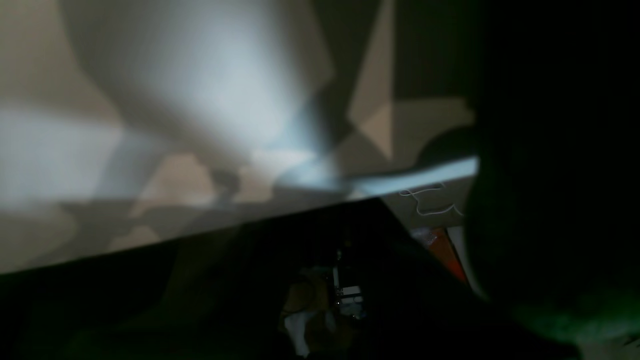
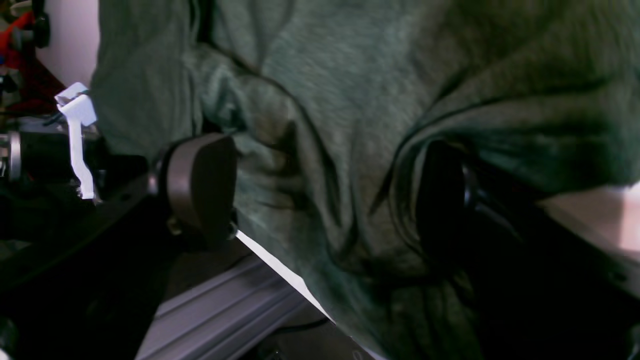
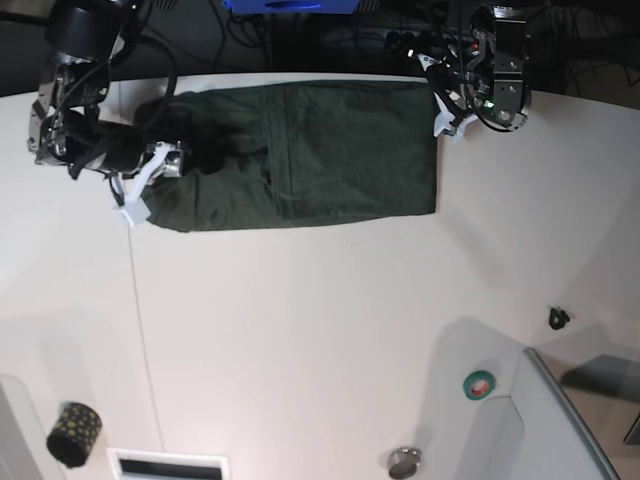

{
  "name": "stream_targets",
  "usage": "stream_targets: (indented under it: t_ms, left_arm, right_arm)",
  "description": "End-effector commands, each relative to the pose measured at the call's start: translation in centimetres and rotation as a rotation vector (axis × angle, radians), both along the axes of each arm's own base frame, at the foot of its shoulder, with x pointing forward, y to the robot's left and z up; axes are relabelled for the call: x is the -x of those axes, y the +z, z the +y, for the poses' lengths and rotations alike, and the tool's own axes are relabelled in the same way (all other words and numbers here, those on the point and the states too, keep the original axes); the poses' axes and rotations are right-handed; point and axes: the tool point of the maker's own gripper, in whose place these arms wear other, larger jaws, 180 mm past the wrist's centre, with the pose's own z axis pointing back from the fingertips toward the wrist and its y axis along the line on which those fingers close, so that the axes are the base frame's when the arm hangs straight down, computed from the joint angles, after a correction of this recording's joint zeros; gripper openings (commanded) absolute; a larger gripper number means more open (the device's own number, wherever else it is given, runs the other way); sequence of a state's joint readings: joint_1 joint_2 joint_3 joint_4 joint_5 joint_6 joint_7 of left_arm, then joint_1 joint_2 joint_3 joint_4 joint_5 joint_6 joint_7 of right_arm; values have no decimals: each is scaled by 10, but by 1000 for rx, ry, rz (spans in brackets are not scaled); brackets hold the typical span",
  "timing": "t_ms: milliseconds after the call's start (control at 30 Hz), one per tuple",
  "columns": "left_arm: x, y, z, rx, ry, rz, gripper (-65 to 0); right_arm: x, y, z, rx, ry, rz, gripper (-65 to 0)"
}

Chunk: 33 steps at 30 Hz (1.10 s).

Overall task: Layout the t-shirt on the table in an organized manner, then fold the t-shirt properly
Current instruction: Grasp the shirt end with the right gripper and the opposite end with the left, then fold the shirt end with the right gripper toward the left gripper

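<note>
Base view shows the t-shirt (image 3: 310, 160) lying on the far part of the white tabletop (image 3: 300, 330), spread into a rough rectangle with a straight edge on the view's right and a bunched, rumpled end on the view's left. The right gripper (image 3: 170, 160) sits at that rumpled end, low over the fabric, with a white tag (image 3: 135, 195) sticking out beside it. The left gripper (image 3: 450, 110) is at the opposite, far corner of the shirt, just beside the straight edge; here I cannot see how its jaws stand.

The right wrist view is filled with dark green cloth (image 2: 350, 100). The right gripper's jaws stand wide apart, one round dark pad (image 2: 200, 185) to the left and the other (image 2: 440, 200) to the right, with a thick fold of the shirt bulging between them; the cloth touches both pads, though the jaws are not pressed together on it.

The left wrist view is blurred and mostly dark: pale shadowed tabletop (image 1: 175, 100) above, a dark mass with a hint of green at the lower right. The left gripper's jaws are closed; whether they pinch any fabric cannot be told.

Nearer the front of the tabletop lie a teal tape roll (image 3: 479, 383), a small metal disc (image 3: 404, 462), a dark patterned roll (image 3: 74, 433), and a grey raised tray (image 3: 570, 420) at the corner.
</note>
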<state>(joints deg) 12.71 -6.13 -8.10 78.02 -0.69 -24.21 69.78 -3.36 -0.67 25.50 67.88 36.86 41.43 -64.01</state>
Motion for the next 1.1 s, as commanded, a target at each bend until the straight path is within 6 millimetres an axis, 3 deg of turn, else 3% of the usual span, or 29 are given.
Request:
stream_targets:
  t_ms: [0, 233, 333, 467, 500, 733, 967, 1067]
  left_arm:
    - [-174, 75, -50, 302, 44, -857, -650]
    - [-173, 74, -40, 280, 43, -853, -650]
    - [-174, 74, -40, 282, 40, -852, -650]
    - [-180, 77, -45, 293, 37, -863, -650]
    - [-180, 75, -49, 301, 45, -857, -650]
    - [-181, 57, -87, 357, -32, -791, -650]
    - [-192, 66, -115, 401, -100, -806, -650]
    - [-192, 67, -121, 411, -115, -805, -650]
  right_arm:
    - [27, -16, 1, 58, 58, 116, -143]
    - [24, -15, 0, 60, 53, 106, -158]
    - [20, -14, -1, 63, 53, 99, -312]
    - [11, -10, -1, 66, 57, 81, -605]
    - [9, -9, -2, 67, 57, 76, -636]
    - [-2, -4, -8, 85, 68, 62, -642]
    - [-19, 30, -23, 190, 124, -22, -642]
    - [-23, 39, -14, 184, 131, -49, -642]
